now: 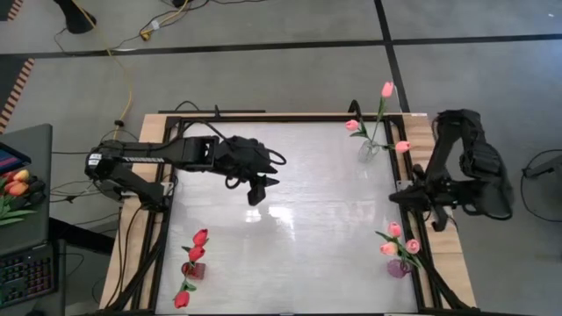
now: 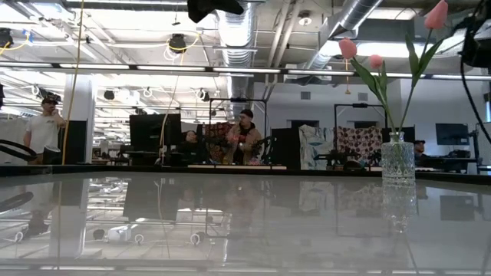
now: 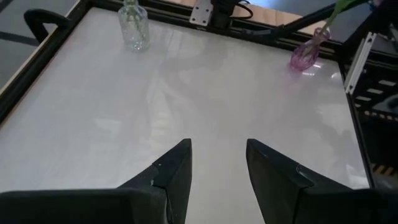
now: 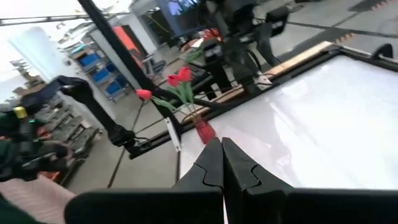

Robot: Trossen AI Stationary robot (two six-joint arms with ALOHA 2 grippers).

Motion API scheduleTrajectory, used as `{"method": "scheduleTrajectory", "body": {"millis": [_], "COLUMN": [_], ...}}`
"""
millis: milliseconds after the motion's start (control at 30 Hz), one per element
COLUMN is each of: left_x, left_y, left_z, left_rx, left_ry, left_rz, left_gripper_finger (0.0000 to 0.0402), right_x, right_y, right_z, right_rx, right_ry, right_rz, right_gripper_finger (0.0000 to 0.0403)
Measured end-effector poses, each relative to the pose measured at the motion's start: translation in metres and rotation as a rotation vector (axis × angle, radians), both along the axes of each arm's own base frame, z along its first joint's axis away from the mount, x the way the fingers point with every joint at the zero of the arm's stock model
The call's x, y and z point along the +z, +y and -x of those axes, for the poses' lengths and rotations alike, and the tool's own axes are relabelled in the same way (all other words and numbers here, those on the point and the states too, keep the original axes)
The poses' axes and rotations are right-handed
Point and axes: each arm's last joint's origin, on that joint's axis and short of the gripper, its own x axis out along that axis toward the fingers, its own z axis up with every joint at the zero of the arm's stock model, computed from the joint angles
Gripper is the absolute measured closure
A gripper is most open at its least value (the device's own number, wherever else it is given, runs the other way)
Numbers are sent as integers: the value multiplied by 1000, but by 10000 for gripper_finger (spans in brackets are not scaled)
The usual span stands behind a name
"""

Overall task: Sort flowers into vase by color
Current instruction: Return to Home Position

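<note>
nine flowers (image 1: 200, 237) sorted into three vases (image 1: 398, 269); only homing left; left gripper (image 3: 217, 144) over table (image 1: 307, 202), jaws apart; right gripper (image 4: 222, 142) at table edge, jaws together

We see the whole table (image 1: 316, 224) from straight above, look level across it into the room, and ride each wrist looking over it; overhead and level views share the clear vase (image 1: 370, 149).

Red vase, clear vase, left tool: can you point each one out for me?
red vase (image 4: 204, 131), right wrist view, on its body.
clear vase (image 2: 397, 159), low view, on its glass body.
left tool (image 3: 218, 144), left wrist view, midway between its open fingertips.
</note>
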Motion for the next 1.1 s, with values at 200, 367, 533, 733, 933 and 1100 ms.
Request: {"method": "scheduleTrajectory", "body": {"millis": [200, 367, 533, 733, 933, 1100], "left_x": [0, 0, 0, 12, 26, 16], "left_y": [-4, -4, -4, -12, -17, -19], "left_z": [0, 0, 0, 12, 39, 59], "left_rx": [-28, -33, -41, -45, -9, -7], "left_ry": [2, 2, 1, -45, -173, -273], "left_rz": [-23, -27, -24, -50, -88, -73], "left_gripper_finger": [262, 262, 262, 262, 262, 262], "right_x": [-11, -9, -13, -21, -37, -52], "right_y": [0, -6, -17, -29, -43, -50], "right_z": [-19, -36, -50, -61, -62, -61], "right_rx": [-32, -18, 16, 47, 39, 43], "right_ry": [36, 14, 17, 30, 16, 33], "right_rz": [-11, 36, 74, 98, 116, 119], "right_gripper_finger": [387, 387, 387, 387, 387, 387]}}
